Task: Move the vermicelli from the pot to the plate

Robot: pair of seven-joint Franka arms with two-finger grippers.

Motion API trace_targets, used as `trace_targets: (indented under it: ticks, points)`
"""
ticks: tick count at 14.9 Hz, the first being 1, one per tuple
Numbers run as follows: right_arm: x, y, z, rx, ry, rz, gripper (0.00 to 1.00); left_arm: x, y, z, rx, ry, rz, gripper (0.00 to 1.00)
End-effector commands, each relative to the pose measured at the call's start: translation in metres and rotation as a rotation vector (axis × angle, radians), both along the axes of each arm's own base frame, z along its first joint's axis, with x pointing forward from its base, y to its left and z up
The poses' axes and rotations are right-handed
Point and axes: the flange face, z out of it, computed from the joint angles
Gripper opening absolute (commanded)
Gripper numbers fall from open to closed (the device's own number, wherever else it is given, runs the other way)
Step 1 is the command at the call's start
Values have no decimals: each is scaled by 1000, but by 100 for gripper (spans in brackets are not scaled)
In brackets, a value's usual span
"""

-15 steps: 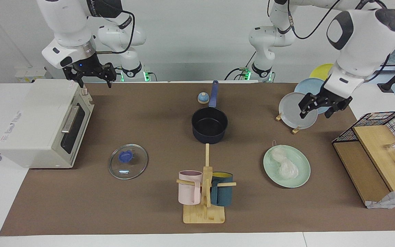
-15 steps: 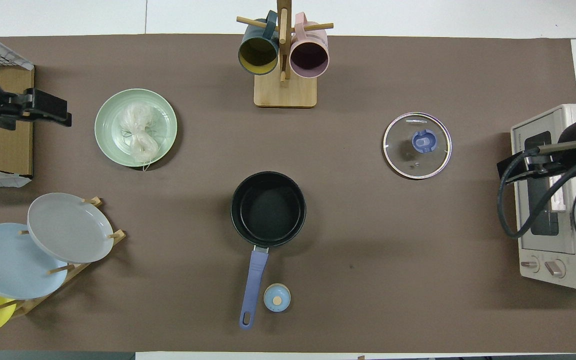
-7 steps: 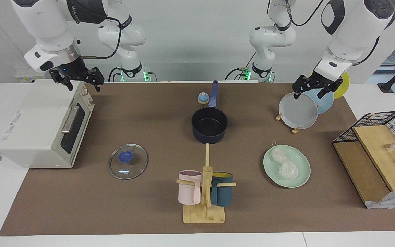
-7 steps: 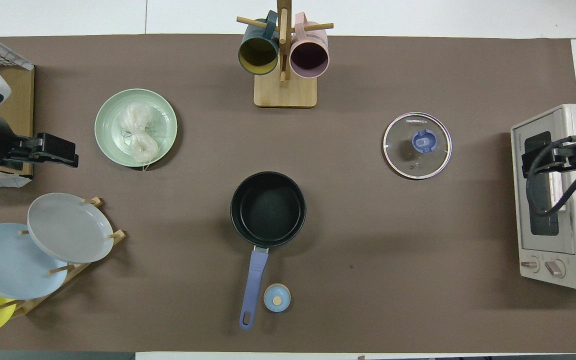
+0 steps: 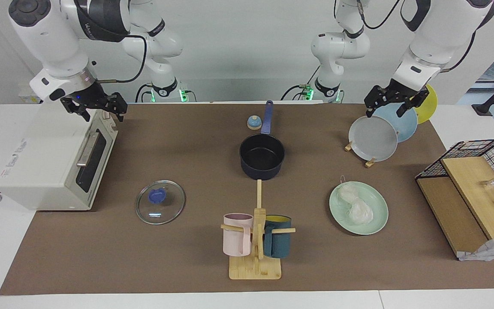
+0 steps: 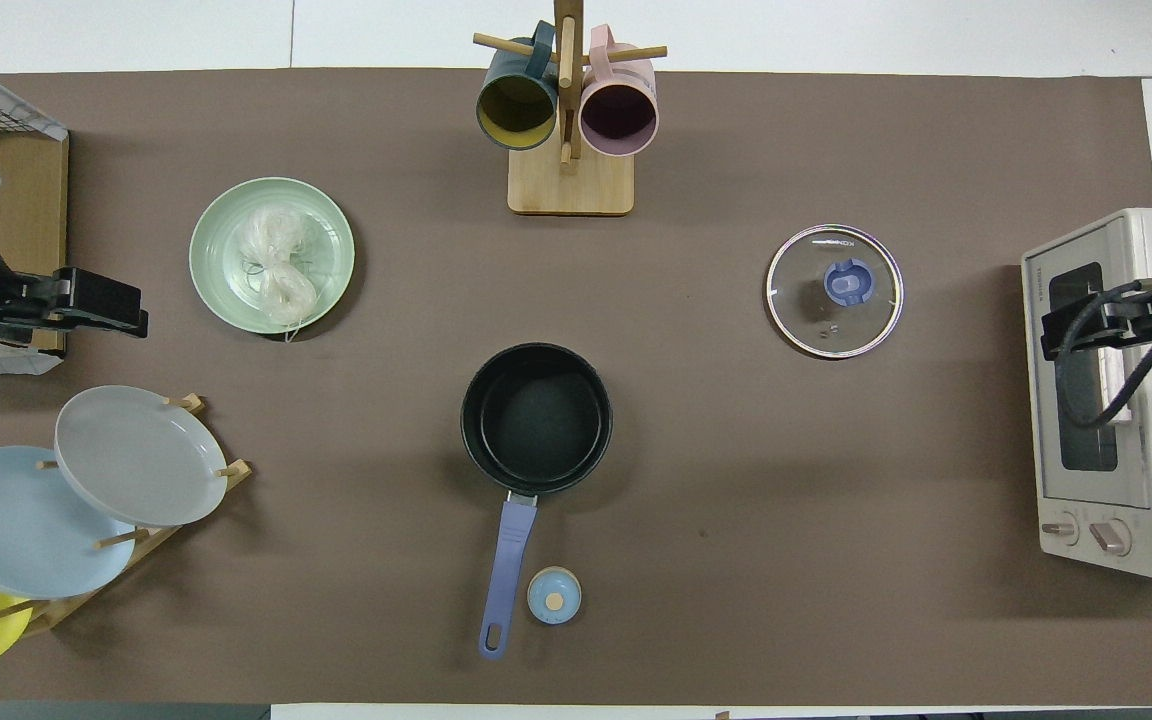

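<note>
The vermicelli (image 5: 355, 204) lies as two whitish bundles on the mint-green plate (image 5: 379, 221), toward the left arm's end of the table; it also shows in the overhead view (image 6: 274, 263) on the plate (image 6: 214, 215). The navy pot (image 5: 262, 156) stands mid-table with nothing inside it and its blue handle toward the robots, as the overhead view (image 6: 536, 418) also shows. My left gripper (image 5: 384, 111) is open and holds nothing, raised over the plate rack. My right gripper (image 5: 103, 115) is open and holds nothing, raised over the toaster oven.
A rack with a grey plate (image 5: 373, 138), a light blue and a yellow plate stands at the left arm's end. A glass lid (image 5: 160, 201), a mug tree (image 5: 255, 240), a small bell (image 5: 254, 122), a toaster oven (image 5: 54, 154) and a wire basket (image 5: 483, 150) are around.
The left arm has drawn back toward the robots. The left gripper moved closer to the grey plate; the right moved over the oven. The vermicelli, plate and pot have not moved.
</note>
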Motion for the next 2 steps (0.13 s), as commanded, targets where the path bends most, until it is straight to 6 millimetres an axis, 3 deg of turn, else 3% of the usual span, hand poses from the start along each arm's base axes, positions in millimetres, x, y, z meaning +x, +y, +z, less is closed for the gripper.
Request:
trace_targets:
  ticks: [1, 2]
  points:
    - [-4, -2, 0, 27, -14, 23, 100, -4, 2, 4, 17, 7, 11, 100]
    - [-4, -2, 1, 28, -15, 29, 100, -4, 2, 4, 17, 4, 10, 100]
